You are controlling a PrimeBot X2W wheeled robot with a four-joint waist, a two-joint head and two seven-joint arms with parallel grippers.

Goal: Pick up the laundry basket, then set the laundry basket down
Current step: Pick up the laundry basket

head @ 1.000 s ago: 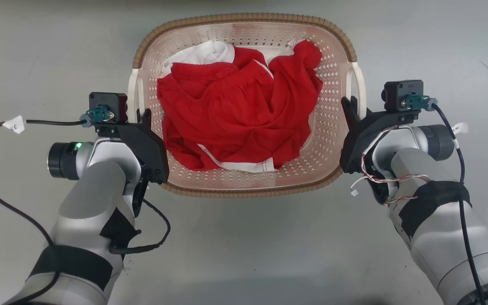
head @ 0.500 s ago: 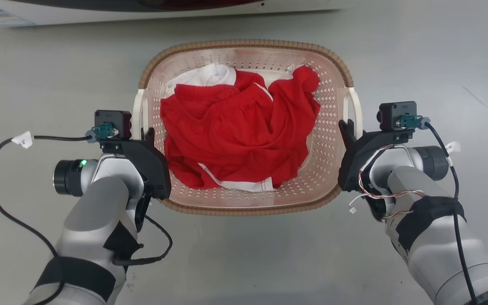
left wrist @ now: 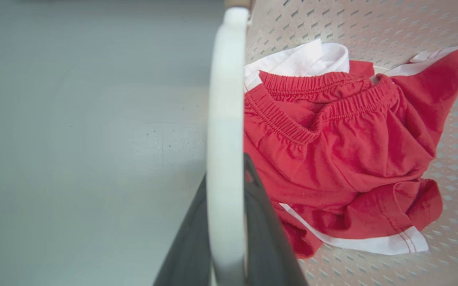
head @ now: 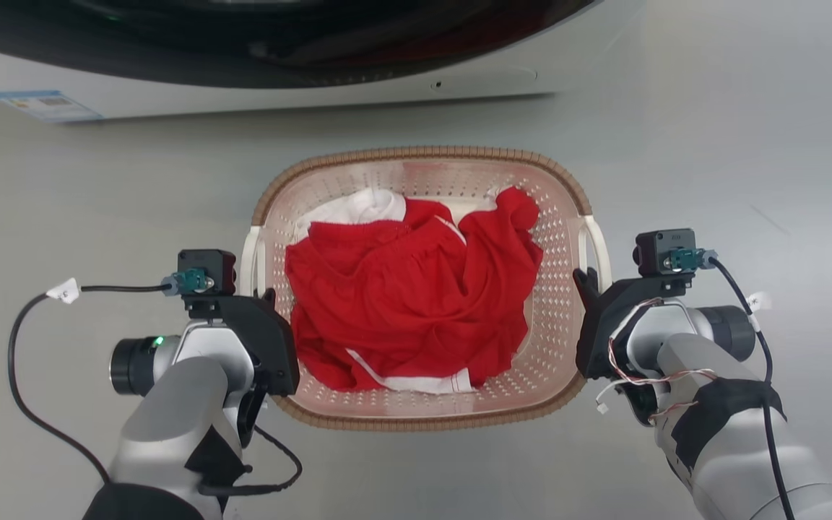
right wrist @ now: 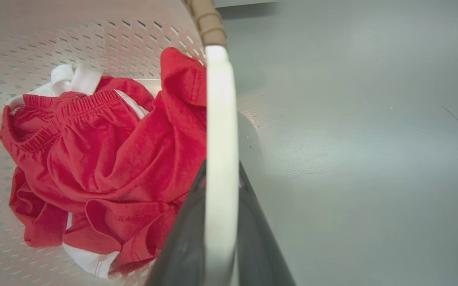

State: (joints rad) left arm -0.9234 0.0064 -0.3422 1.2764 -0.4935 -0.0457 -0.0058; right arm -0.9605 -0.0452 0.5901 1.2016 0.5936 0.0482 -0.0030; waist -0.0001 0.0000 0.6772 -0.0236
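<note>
Head view: laundry basket [head: 423, 154], red clothes [head: 409, 318] inside, on near side of washer [head: 315, 79].
Left gripper [head: 267, 297]: jaws clamped on left handle [head: 250, 253].
Right gripper [head: 581, 278]: jaws clamped on right handle [head: 601, 245].

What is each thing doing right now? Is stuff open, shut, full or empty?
Basket, upright, holding clothes.
Clothes, crumpled in a heap inside the basket.
Left hand, shut on the left handle.
Right hand, shut on the right handle.
Washer, too cropped to tell whether its door is open.
</note>
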